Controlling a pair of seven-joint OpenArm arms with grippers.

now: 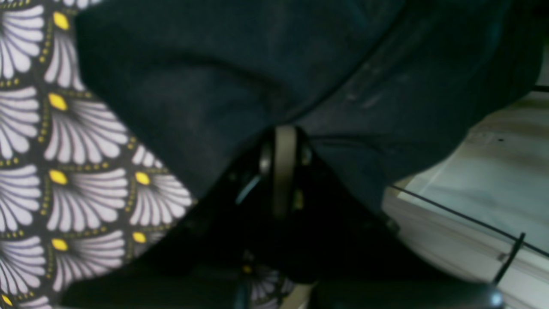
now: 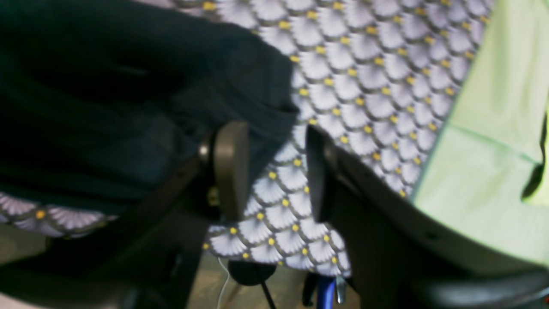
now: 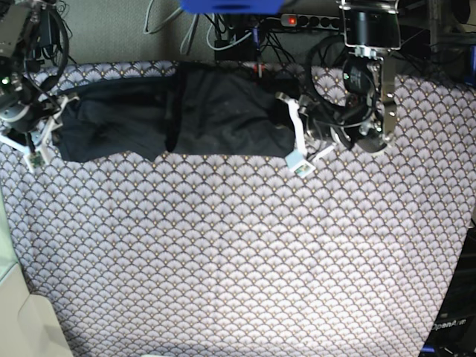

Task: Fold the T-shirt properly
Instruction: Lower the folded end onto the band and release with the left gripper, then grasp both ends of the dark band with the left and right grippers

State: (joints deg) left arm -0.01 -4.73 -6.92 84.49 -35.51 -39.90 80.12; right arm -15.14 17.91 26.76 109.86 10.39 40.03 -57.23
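- left wrist view: the left gripper has its jaws pressed together on a fold of the t-shirt. dark cloth drapes away above the fingertips and to both sides of them, and the tablecloth shows off to the gripper's left in this view. the grip looks firm, with the cloth pulled into a ridge right at the tips.
- right wrist view: the right gripper has its jaws standing apart with nothing between them, only patterned tablecloth showing through the gap. the t-shirt lies just beside the left-hand finger in this view, its edge close to or brushing that pad, but not clamped.
- base view: the t-shirt lies as a long band across the far part of the tablecloth, running between the left gripper at one end and the right gripper at the other.
- step in hand, as i judge it: one end is held and the other end looks let go, so a lengthwise fold is part done.
- next move, as i judge it: bring the held end over toward the free end without dragging the band askew; the right gripper needs to regrasp or stand clear.
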